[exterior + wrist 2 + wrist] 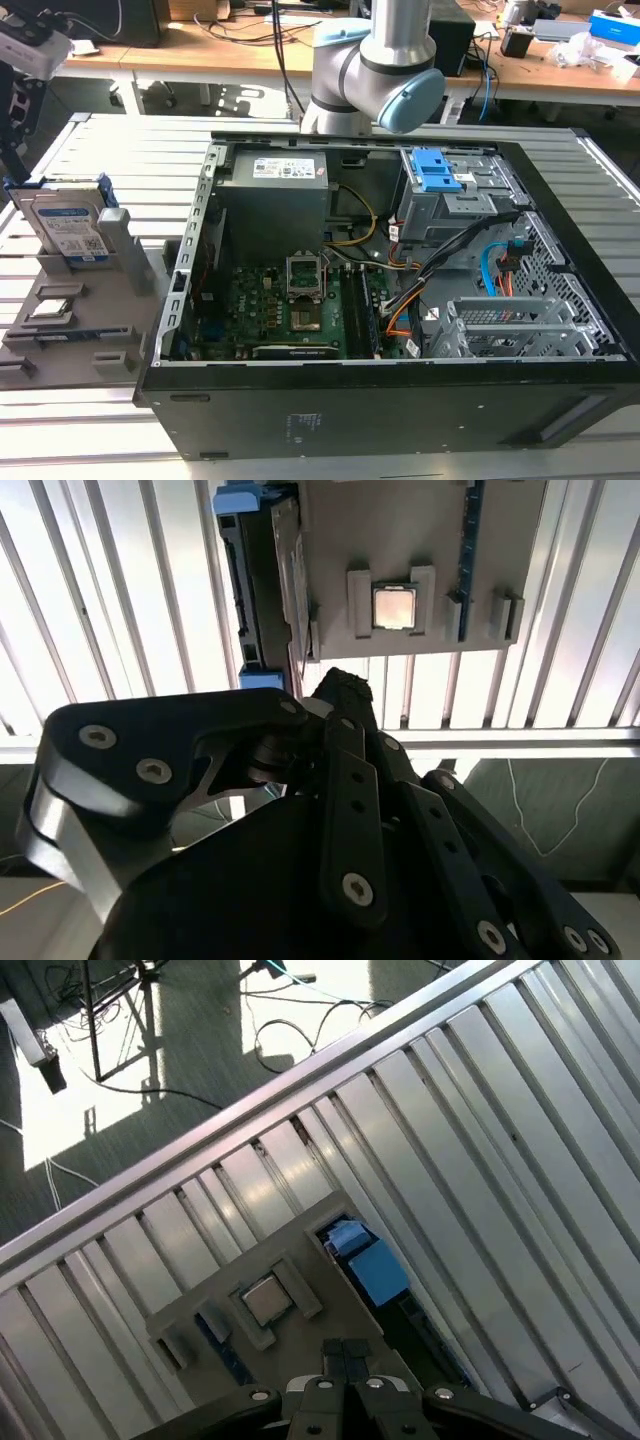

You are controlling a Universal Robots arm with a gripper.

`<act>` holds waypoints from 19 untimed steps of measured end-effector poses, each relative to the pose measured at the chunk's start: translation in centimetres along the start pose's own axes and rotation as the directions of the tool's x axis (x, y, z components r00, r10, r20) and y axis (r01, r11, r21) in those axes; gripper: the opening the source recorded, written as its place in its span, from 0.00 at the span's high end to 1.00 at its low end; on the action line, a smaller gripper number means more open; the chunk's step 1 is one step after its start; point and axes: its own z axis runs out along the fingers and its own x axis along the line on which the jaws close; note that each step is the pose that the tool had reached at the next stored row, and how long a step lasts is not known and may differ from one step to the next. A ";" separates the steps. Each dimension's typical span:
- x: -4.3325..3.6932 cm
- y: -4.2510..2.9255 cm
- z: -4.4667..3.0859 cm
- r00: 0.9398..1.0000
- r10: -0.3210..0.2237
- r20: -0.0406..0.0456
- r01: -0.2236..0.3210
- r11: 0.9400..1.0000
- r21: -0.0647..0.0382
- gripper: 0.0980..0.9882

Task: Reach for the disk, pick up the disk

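We're mid-reach — our claw [345, 1348], fingers together on nothing, hovers short of the disk [372, 1268], which stands on edge in the grey holder [305, 1230] just ahead of the tips. Grasping it calls for parting them first.

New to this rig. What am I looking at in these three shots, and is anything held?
One robot arm with a two-finger gripper. The exterior view comes from a camera off the arm; both wrist views come from cameras riding on the arm, looking past the gripper. On the slatted metal table lies an open computer case, and at the exterior view's left a grey holder. The disk stands on edge in that holder, near a processor chip. The gripper hangs over the holder, shut and holding nothing; the disk is not yet picked up.
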 end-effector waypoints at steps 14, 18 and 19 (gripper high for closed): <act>0.00 0.00 0.00 0.989 -0.150 -0.006 0.150 0.989 0.000 0.99; 0.00 0.00 0.00 0.980 -0.199 -0.008 0.199 0.980 -0.001 0.99; 0.00 0.00 0.00 0.978 -0.207 -0.008 0.207 0.978 -0.001 0.99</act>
